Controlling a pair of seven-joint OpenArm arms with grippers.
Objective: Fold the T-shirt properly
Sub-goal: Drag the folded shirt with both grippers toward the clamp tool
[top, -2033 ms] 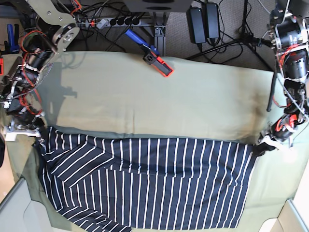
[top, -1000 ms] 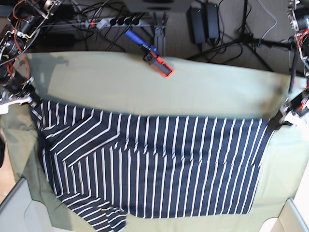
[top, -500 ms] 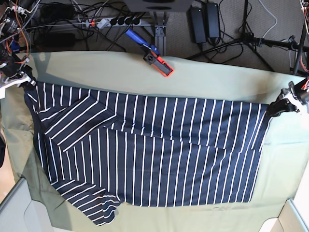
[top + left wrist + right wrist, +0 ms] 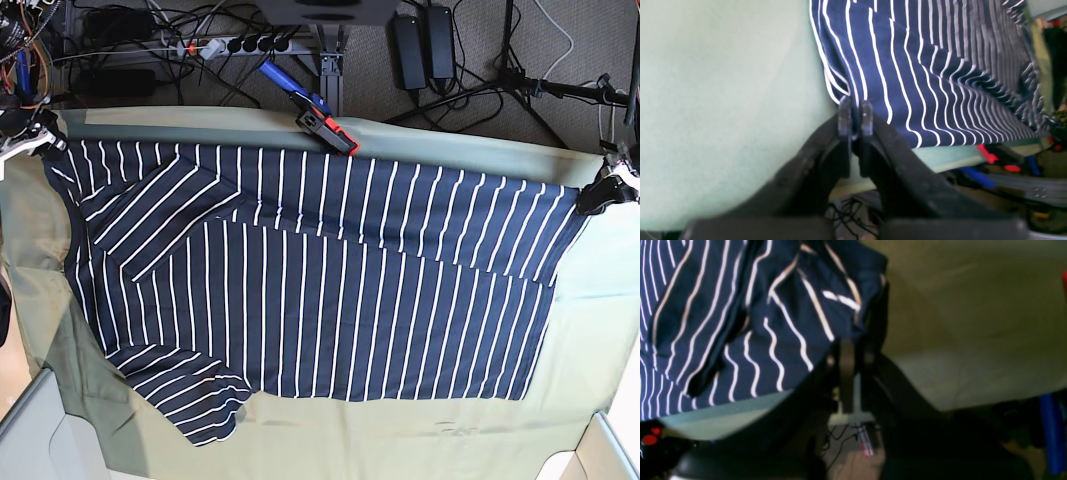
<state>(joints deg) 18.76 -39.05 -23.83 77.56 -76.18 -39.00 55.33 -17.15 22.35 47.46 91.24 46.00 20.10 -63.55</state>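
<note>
Pale green cloth (image 4: 420, 175) covers the bench | navy white-striped fabric T-shirt (image 4: 310, 290) spread across it | left fingers (image 4: 853, 110) and right fingers (image 4: 853, 350) each clamp a far corner | cables and power strip (image 4: 245, 44) on carpet behind

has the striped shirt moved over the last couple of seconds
Yes. In the base view the T-shirt has been pulled toward the far table edge: its top edge now reaches the red-and-blue clamp, where a wide band of green cloth showed before.
</note>
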